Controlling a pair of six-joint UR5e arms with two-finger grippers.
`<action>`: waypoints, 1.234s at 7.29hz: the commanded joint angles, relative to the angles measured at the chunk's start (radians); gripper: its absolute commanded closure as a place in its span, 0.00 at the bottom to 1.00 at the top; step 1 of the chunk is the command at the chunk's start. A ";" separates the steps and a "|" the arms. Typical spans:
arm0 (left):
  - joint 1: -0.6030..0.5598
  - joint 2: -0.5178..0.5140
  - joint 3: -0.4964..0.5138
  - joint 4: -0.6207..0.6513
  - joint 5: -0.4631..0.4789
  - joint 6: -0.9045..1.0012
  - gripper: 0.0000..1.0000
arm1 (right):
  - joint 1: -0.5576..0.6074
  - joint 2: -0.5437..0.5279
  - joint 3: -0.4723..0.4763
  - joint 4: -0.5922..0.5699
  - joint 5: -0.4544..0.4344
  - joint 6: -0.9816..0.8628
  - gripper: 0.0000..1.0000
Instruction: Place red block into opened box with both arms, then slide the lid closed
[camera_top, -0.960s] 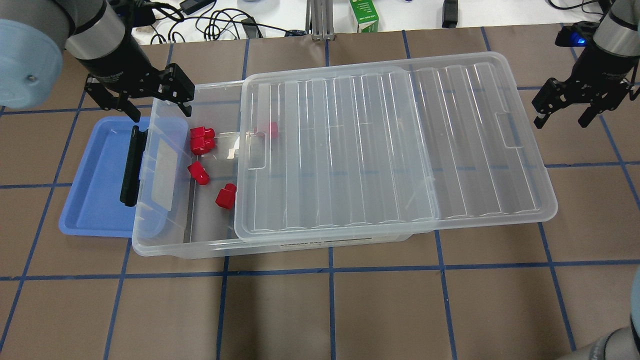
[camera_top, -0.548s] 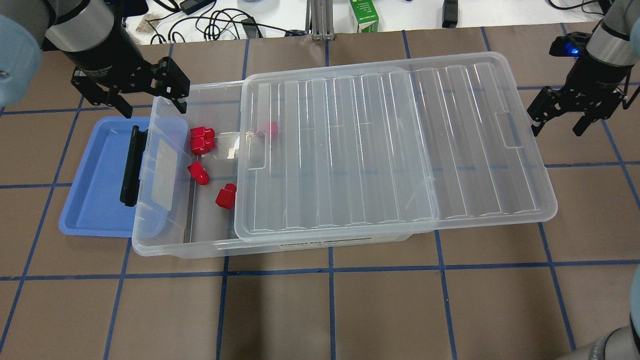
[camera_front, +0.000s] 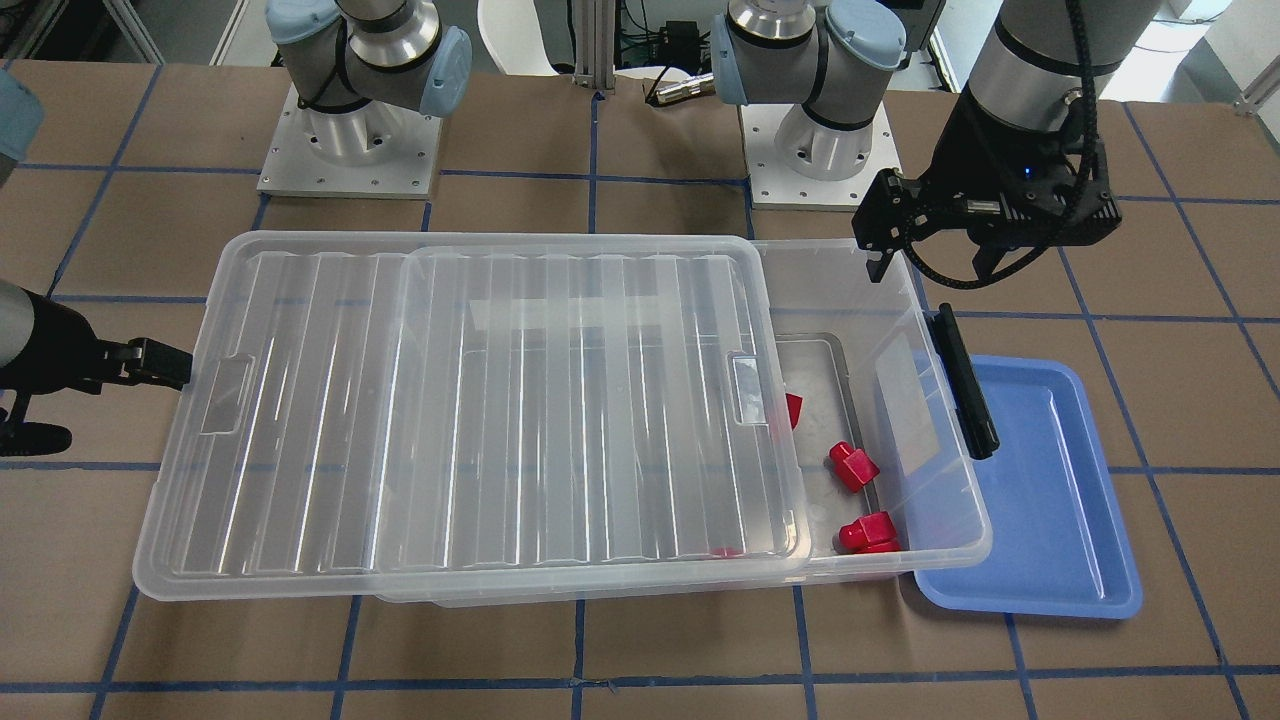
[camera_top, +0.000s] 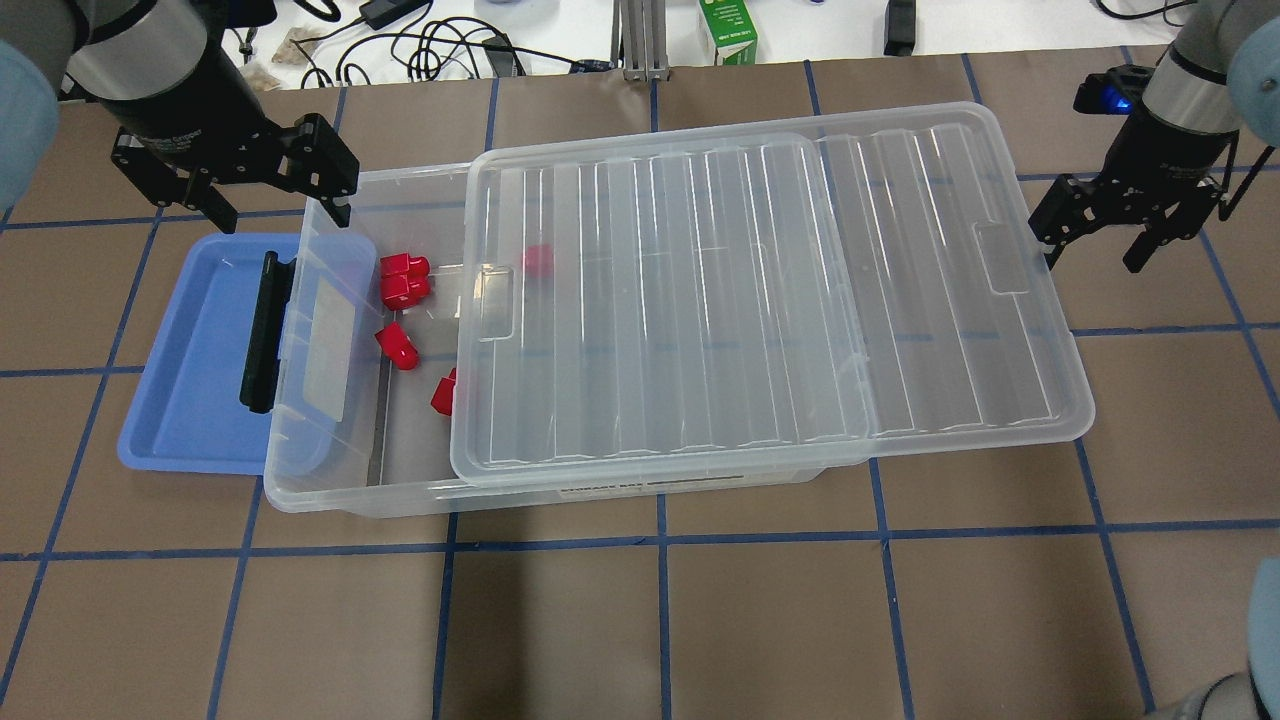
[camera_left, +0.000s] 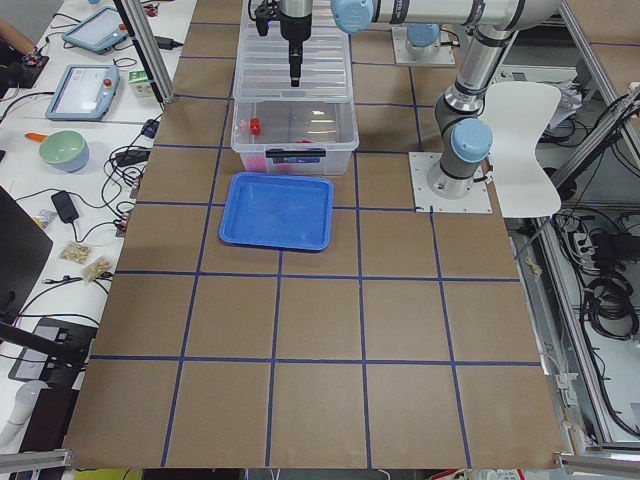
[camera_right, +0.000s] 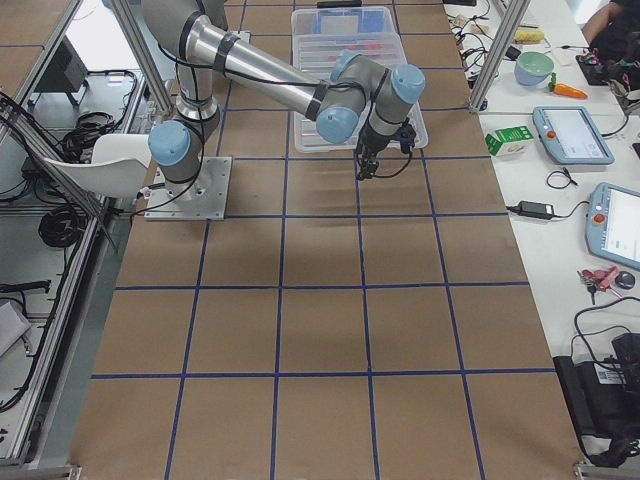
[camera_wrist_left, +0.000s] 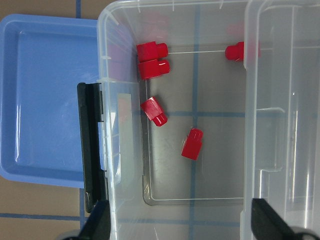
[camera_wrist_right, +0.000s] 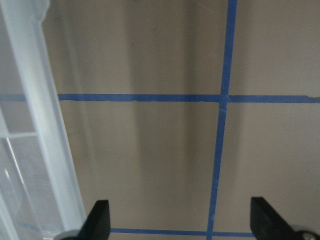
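Several red blocks (camera_top: 397, 346) (camera_wrist_left: 155, 111) lie on the floor of the clear box (camera_top: 330, 497) in its uncovered left end; one red block (camera_top: 538, 260) shows through the lid. The ribbed clear lid (camera_top: 700, 300) (camera_front: 450, 400) rests on the box, overhanging its right end. My left gripper (camera_top: 270, 200) (camera_front: 930, 265) hangs open and empty above the box's far left corner, touching nothing. Beyond the lid's right short end, my right gripper (camera_top: 1095, 245) (camera_front: 95, 400) is open, and one finger (camera_front: 160, 364) meets that edge.
A shallow blue tray (camera_top: 190, 360) (camera_front: 1040, 480) sits at the box's left end, partly under it. A black latch (camera_top: 262, 330) is on that end wall. A green carton (camera_top: 728, 30) and cables lie beyond the table's far edge.
The lid has slid a little to the left over the box, with my right gripper moving left along with it. My left gripper has risen a little, still open.
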 joint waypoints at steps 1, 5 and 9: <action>0.008 0.016 -0.015 -0.001 0.002 0.000 0.00 | 0.066 -0.001 0.000 0.000 0.055 0.128 0.00; 0.012 0.022 -0.015 -0.001 0.002 0.000 0.00 | 0.172 0.002 0.002 -0.002 0.057 0.275 0.00; 0.012 0.022 -0.015 -0.001 0.002 0.000 0.00 | 0.216 0.008 0.000 -0.002 0.059 0.334 0.00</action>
